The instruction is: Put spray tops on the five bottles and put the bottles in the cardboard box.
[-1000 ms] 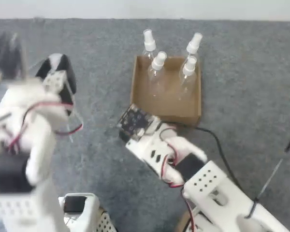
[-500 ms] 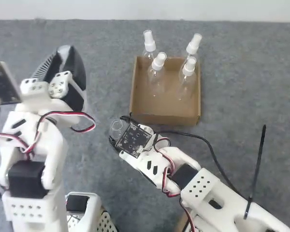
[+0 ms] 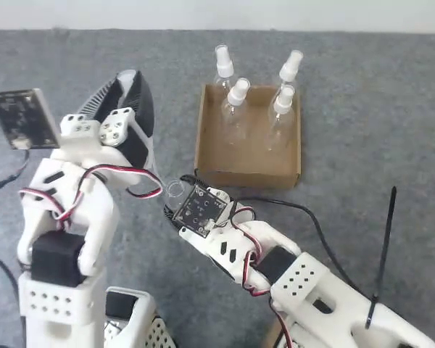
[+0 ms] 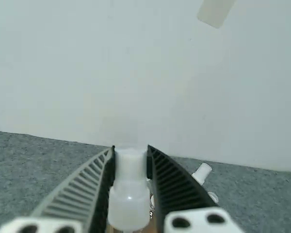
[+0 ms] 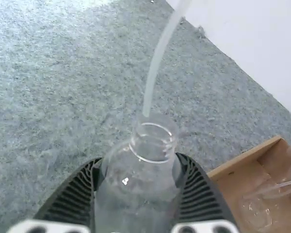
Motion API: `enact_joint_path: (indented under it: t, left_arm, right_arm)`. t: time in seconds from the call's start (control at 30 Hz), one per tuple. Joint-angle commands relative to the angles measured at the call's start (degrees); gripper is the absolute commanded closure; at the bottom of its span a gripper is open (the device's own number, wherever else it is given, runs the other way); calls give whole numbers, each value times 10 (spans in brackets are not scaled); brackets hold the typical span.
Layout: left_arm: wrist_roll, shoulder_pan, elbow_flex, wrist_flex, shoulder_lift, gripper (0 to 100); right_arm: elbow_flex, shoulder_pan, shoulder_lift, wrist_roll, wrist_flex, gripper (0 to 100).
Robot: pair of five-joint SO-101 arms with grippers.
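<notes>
My left gripper [image 4: 130, 149] is shut on a white spray top [image 4: 129, 194], held upright; in the high view the left gripper [image 3: 129, 78] stands left of the cardboard box [image 3: 246, 174]. The top's thin dip tube [image 5: 160, 53] hangs down to the rim of the open mouth [image 5: 153, 141] of a clear bottle [image 5: 136, 189]. My right gripper [image 5: 139, 167] is shut on that bottle's body, and in the high view the bottle [image 3: 175, 191] sits just off the box's near left corner. Several bottles with spray tops [image 3: 238, 90] stand at the box.
The grey carpet [image 3: 362, 109] spreads around the box. A black cable [image 3: 315, 217] runs behind the right arm, and a thin black rod [image 3: 384, 246] stands at the right. White arm bases [image 3: 127, 319] fill the near edge.
The left arm has swung right with the spray top, toward the bottle. The right arm already had the bottle by the box's near left corner a second ago and has barely moved since.
</notes>
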Motion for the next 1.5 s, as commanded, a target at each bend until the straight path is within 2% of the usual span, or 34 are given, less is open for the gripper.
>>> enact_joint_path:
  t: [0.0,0.8,0.93,1.17,1.27,1.47]
  left_arm:
    - [5,13,-1,-13,0,991]
    - [2,11,-39,-21,2,991]
    - [2,13,-13,-20,1,991]
    - [2,20,112,-21,-4,991]
    - [-23,29,145,-2,-4,991]
    - [-41,34,164,46,-4,991]
  right_arm:
    - [-7,-1,-27,-7,-12,993]
    - [-6,-2,-27,-7,-10,993]
    - [-6,-1,-27,-7,-9,993]
    - [-11,0,-27,-7,8,993]
    - [-11,0,-27,-8,8,993]
    - [-12,4,-27,-141,9,993]
